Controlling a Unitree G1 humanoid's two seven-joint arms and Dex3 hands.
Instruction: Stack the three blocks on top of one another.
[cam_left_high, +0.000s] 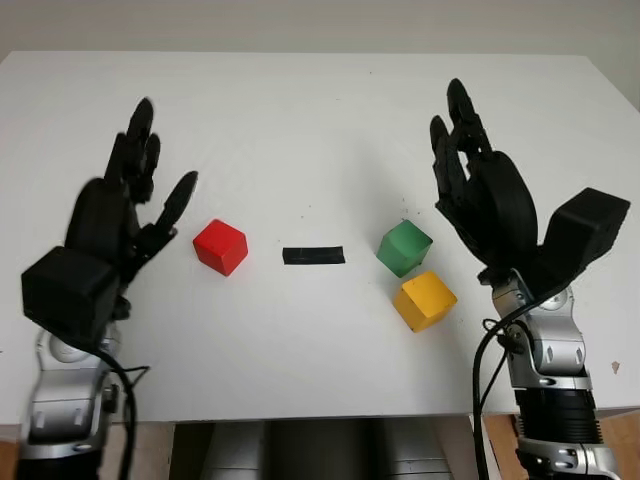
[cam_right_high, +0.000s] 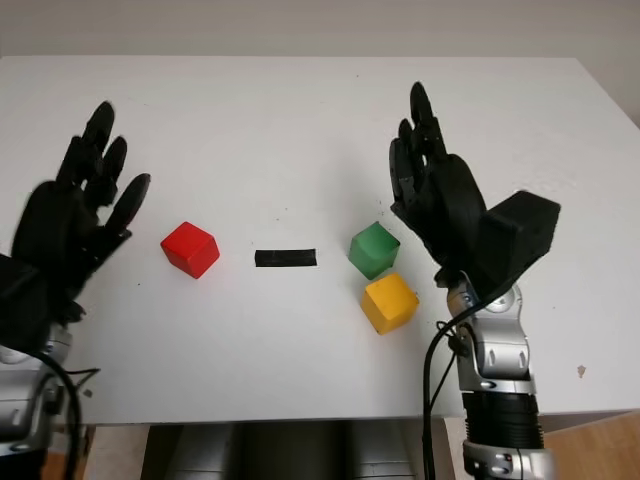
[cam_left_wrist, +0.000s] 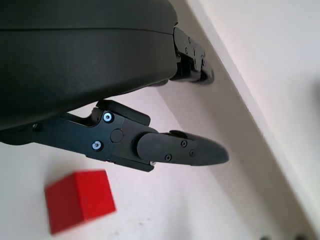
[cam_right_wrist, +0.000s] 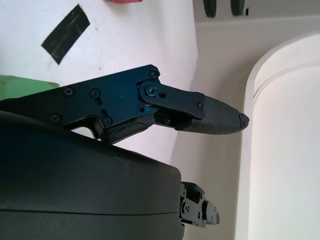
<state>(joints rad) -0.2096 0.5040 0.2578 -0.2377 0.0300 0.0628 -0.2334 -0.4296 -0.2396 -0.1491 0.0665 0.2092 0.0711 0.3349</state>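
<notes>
A red block (cam_left_high: 221, 246) sits left of centre on the white table (cam_left_high: 320, 110); it also shows in the left wrist view (cam_left_wrist: 79, 200). A green block (cam_left_high: 404, 247) lies right of centre, with a yellow block (cam_left_high: 424, 300) just in front of it, corners nearly touching. My left hand (cam_left_high: 140, 190) is raised over the table just left of the red block, open and holding nothing. My right hand (cam_left_high: 470, 170) hovers to the right of the green block, open and empty. The green block's edge (cam_right_wrist: 22, 86) appears in the right wrist view.
A short strip of black tape (cam_left_high: 313, 255) lies on the table between the red and green blocks, also seen as tape (cam_right_wrist: 65, 33) from the right wrist. The table's front edge (cam_left_high: 300, 416) runs close to my arms.
</notes>
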